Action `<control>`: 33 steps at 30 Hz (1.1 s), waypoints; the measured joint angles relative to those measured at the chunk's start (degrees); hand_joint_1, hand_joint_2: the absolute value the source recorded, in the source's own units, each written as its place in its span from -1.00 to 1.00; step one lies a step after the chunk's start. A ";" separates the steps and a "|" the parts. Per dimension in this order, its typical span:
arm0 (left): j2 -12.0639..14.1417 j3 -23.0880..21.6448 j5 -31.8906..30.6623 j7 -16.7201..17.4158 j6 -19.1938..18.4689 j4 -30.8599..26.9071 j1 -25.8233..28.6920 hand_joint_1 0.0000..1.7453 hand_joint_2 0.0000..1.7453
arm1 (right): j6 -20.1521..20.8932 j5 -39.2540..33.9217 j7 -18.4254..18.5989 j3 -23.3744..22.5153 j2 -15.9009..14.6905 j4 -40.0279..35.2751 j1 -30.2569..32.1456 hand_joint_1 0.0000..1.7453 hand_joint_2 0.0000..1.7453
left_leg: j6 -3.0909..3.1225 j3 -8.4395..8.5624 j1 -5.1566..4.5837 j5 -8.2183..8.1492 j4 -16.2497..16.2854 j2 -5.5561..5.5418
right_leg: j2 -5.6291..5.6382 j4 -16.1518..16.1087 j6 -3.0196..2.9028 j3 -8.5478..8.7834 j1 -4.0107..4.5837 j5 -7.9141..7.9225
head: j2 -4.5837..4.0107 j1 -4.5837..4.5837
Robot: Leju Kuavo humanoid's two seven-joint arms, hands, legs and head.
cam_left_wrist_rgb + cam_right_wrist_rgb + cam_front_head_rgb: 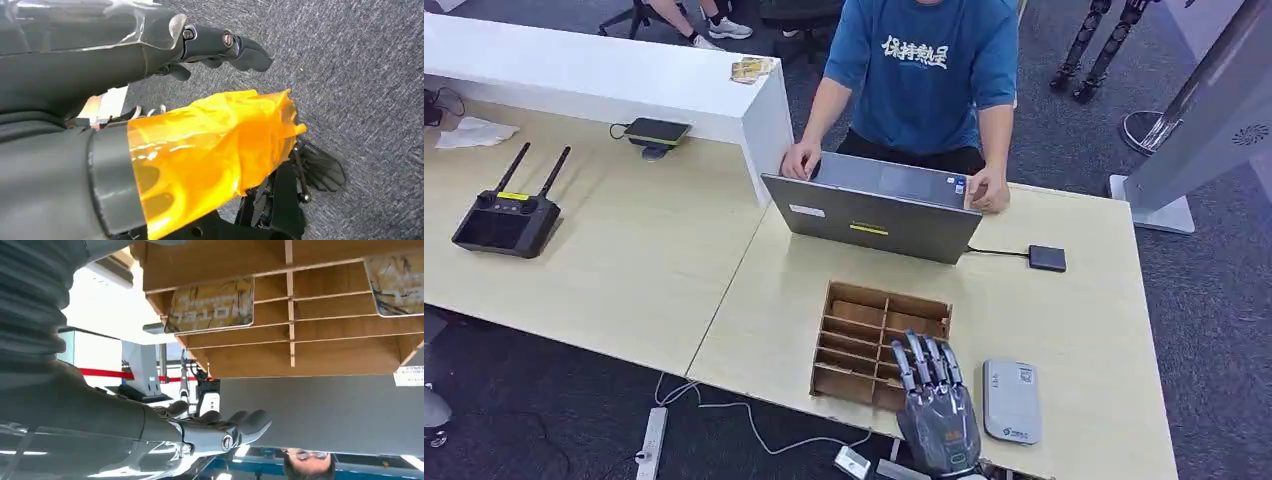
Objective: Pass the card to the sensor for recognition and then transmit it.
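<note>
A wooden slotted box (pixel 864 318) stands on the table in front of a laptop. In the right wrist view the box (pixel 300 347) holds two printed cards, one card (pixel 210 311) in a near slot and a second card (pixel 397 282) further along. My right hand (pixel 935 405) hovers over the box's near right corner, fingers (pixel 240 427) stretched out and apart, holding nothing. The grey-white card sensor (pixel 1011 401) lies flat just to the right of that hand. My left hand (pixel 220 47) hangs over the carpet and holds nothing.
A person in a blue shirt (pixel 924 60) stands behind the grey laptop (pixel 874 215), both hands on it. A small black box (pixel 1047 258) is cabled to the laptop. A black remote (pixel 506 215) lies far left. The table's near edge runs just below my right hand.
</note>
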 joint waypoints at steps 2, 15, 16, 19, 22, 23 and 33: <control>0.00 0.00 0.11 0.00 -0.04 0.00 0.00 -1.00 -1.00 | 0.61 -0.07 0.02 0.37 -0.26 -0.41 -0.18 -1.00 1.00 | 0.00 0.00 0.00 0.00 0.00 0.00 | 0.00 0.00 0.00 0.00 0.00 0.00 | 0.00 0.00; -0.02 0.00 0.28 0.20 -0.11 0.00 0.00 -1.00 -1.00 | 4.67 -2.51 0.83 2.45 -1.70 -0.30 -2.12 -1.00 1.00 | 0.00 0.00 0.00 0.00 0.00 0.00 | 0.00 0.00 0.00 0.00 0.00 0.00 | 0.00 0.00; -0.02 0.00 0.35 0.20 -0.11 0.00 0.00 -1.00 -1.00 | 5.31 -3.17 0.87 2.62 -1.88 -0.26 -2.36 -1.00 1.00 | 0.00 0.00 0.00 0.00 0.00 0.00 | 0.00 0.00 0.00 0.00 0.00 0.00 | 0.00 0.02; -0.02 0.00 0.50 0.24 -0.11 -0.02 0.00 -1.00 -1.00 | 6.53 -4.35 0.98 3.26 -2.45 0.09 -3.06 -1.00 1.00 | 0.00 0.00 0.00 0.00 0.00 0.00 | 0.00 0.00 0.00 0.00 0.00 0.00 | 0.00 0.00; -0.02 0.00 0.63 0.24 -0.09 -0.02 0.00 -1.00 -1.00 | 6.86 -5.49 0.96 3.71 -2.88 0.11 -3.37 -1.00 1.00 | 0.00 0.00 0.00 0.00 0.00 0.00 | 0.00 0.00 0.00 0.00 0.00 0.00 | 0.00 0.00; -0.02 0.00 0.66 0.24 -0.09 0.00 0.00 -1.00 -1.00 | 7.01 -5.79 0.96 3.78 -2.97 0.11 -3.46 -1.00 1.00 | 0.00 0.00 0.00 0.00 0.00 0.00 | 0.00 0.00 0.00 0.00 0.00 0.00 | 0.00 0.00; -0.02 0.02 0.98 0.24 -0.09 0.00 0.01 -1.00 -1.00 | 7.47 -7.17 0.96 4.09 -3.76 -0.22 -3.76 -1.00 1.00 | 0.00 0.00 0.00 0.00 0.00 0.00 | 0.00 0.00 0.00 0.00 0.00 0.00 | 0.00 0.00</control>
